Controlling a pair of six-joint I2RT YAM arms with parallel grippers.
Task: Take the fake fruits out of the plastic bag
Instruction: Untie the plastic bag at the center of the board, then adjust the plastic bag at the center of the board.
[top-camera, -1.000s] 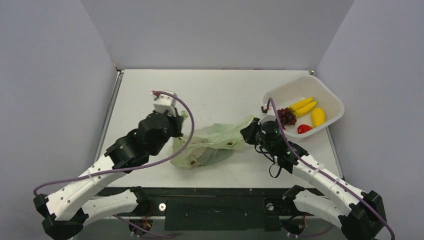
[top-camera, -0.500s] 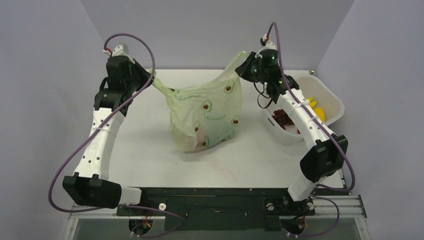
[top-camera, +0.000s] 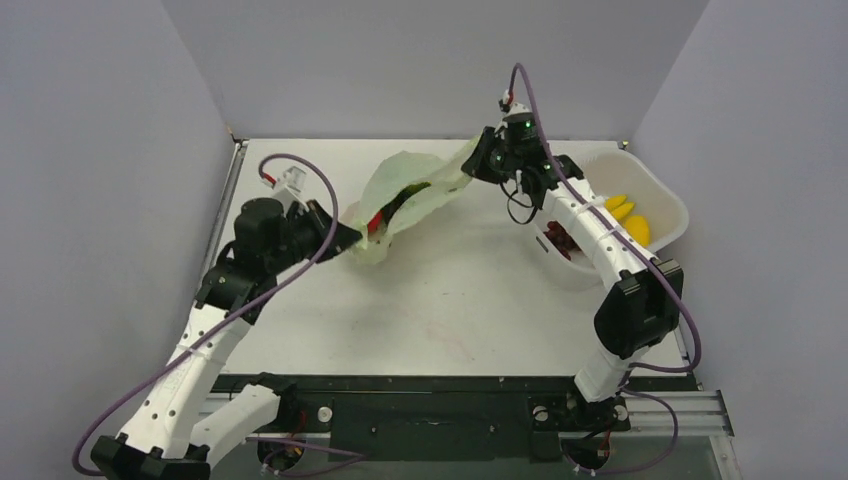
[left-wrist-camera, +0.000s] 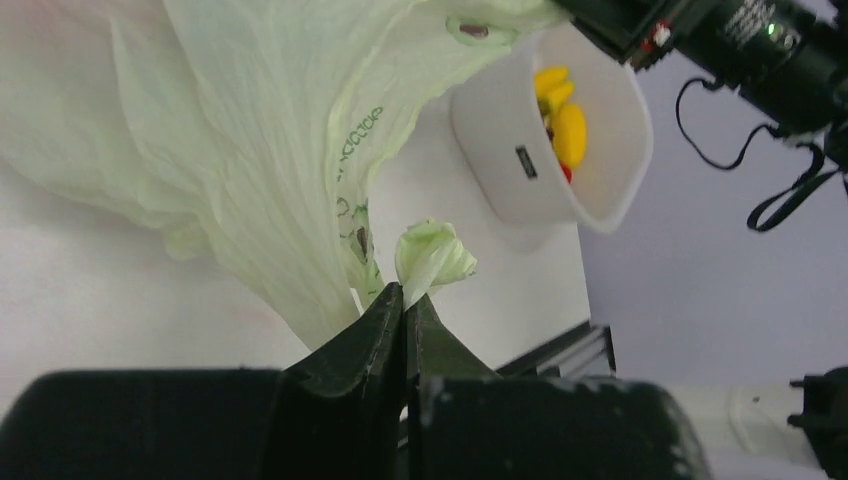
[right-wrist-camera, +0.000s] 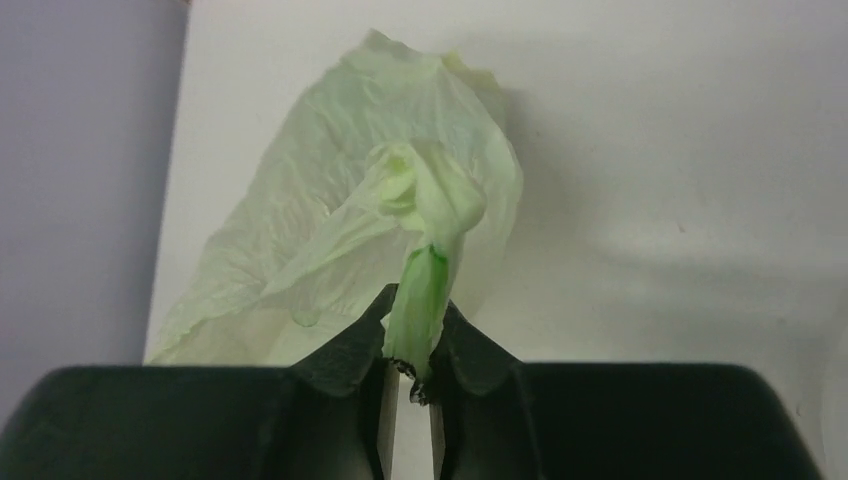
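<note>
The pale green plastic bag hangs stretched above the table, slanting from the back right to the front left. My left gripper is shut on its left end, and in the left wrist view the fingertips pinch a bunched fold of the bag. My right gripper is shut on the right end, a twisted green handle. A small red shape and a dark green shape show in the bag's open mouth near the left end; the fruits are otherwise hidden.
A white basket stands at the right rear under the right arm, holding yellow bananas, another yellow fruit and dark grapes. It also shows in the left wrist view. Grey walls enclose the table.
Both grippers first lifted the bag off the table. Then my left gripper came forward with its end, so the bag now slants from back to front between the two raised arms.
</note>
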